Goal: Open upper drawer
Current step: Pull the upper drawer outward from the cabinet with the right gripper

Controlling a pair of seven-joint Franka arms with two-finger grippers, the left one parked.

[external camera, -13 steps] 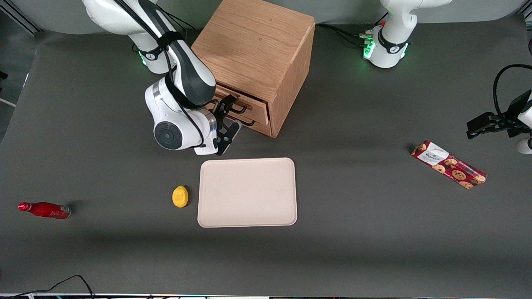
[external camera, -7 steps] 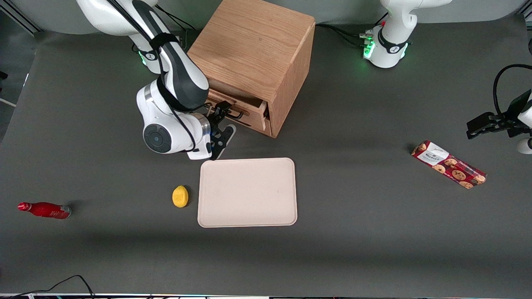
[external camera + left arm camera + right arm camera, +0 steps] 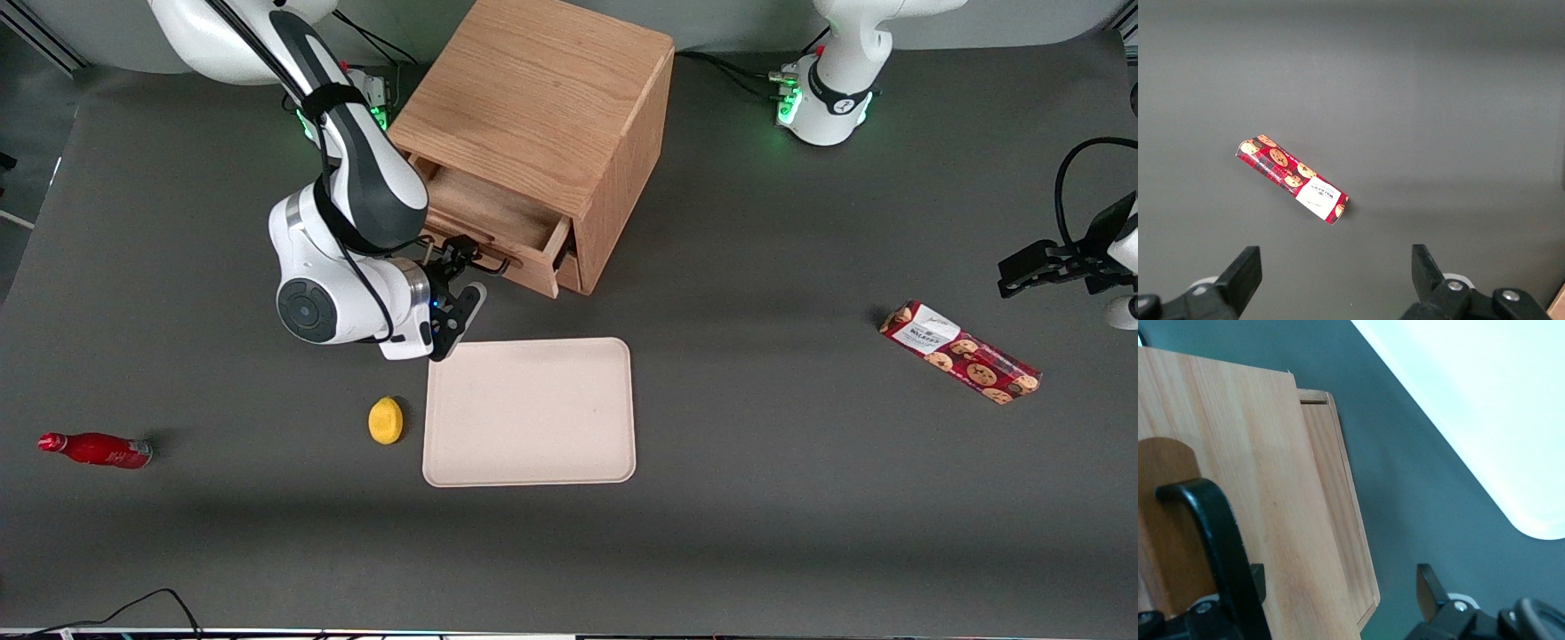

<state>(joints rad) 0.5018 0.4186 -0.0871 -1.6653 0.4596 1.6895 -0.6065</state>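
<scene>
Front view: the upper drawer [image 3: 498, 222] stands pulled partly out of the oak cabinet [image 3: 542, 107], with the gripper [image 3: 458, 260] open at its dark handle [image 3: 484, 258], above a beige tray [image 3: 530, 412].

The upper drawer [image 3: 498, 227] and its cabinet [image 3: 542, 107] are matt, grained oak, with a smooth black metal handle [image 3: 1218, 540]. The table [image 3: 756, 498] looks matt dark grey, the tray [image 3: 529, 413] smooth matt cream.

The pincer [image 3: 458, 267], in black plastic, sits at the drawer's handle.

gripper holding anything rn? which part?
The gripper holds nothing; it is open at the upper drawer's dark bar handle, in front of the cabinet.
</scene>
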